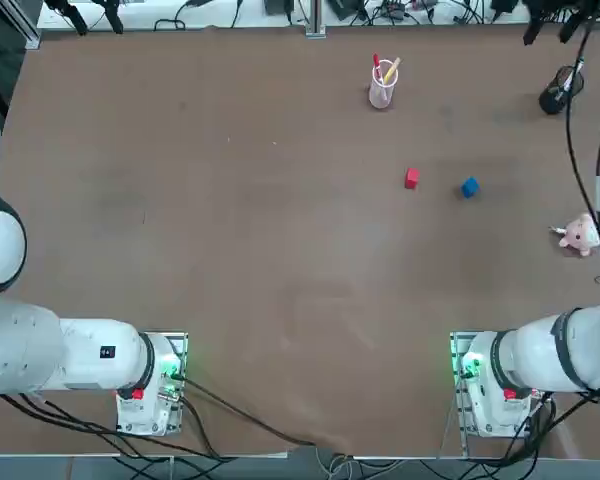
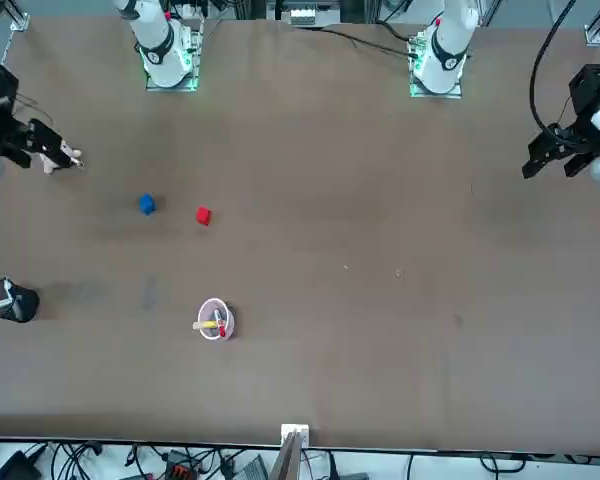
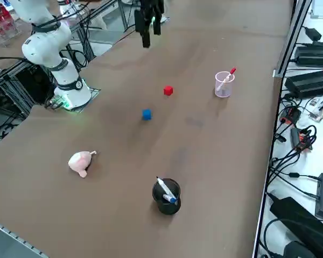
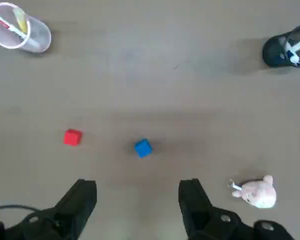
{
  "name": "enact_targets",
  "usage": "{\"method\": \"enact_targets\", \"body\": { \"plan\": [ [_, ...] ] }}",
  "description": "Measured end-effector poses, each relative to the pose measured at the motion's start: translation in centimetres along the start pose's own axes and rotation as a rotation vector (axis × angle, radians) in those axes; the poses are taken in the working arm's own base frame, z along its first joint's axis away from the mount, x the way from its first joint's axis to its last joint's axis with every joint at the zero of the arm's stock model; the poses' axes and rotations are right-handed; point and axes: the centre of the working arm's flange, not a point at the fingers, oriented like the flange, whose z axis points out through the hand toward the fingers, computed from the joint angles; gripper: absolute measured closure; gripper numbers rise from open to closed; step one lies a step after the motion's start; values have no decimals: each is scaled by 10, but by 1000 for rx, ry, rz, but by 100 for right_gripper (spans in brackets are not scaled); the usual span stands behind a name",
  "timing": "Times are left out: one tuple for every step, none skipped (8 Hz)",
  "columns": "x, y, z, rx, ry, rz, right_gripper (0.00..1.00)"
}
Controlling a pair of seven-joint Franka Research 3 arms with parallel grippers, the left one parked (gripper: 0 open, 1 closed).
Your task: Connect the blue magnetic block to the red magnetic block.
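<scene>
The blue magnetic block lies on the brown table, a short gap to the right of the red magnetic block; the two are apart. Both also show in the front view, blue and red, and in the right side view, blue and red. My right gripper hangs high above the table, open and empty, with the blue block ahead of its fingers. In the front view the gripper hovers over the table's edge by the plush toy.
A pink plush toy lies near the right edge of the table. A clear cup with pens stands beyond the red block. A black cup with a pen sits at the far right, and a black cable hangs there.
</scene>
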Motion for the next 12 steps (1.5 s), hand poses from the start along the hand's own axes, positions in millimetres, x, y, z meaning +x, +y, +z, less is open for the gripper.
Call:
{"method": "enact_targets", "body": {
  "plan": [
    [8,-3,32,-2,6,-2,0],
    [11,-6,70,-3,-4,-6,0],
    [7,-8,105,-4,-24,-11,0],
    [0,-12,134,-4,-46,-43,0],
    [-7,-21,155,-3,-67,-120,0],
    [-14,-32,174,-2,-83,-205,0],
    [-23,-41,194,0,-85,-298,0],
    [-32,-50,214,1,-88,-383,0],
    [-42,-58,233,3,-106,-458,0],
    [-49,-66,249,-6,-124,-526,0],
    [-52,-73,264,-34,-136,-589,0],
    [-52,-76,280,-58,-146,-631,0]
  ]
}}
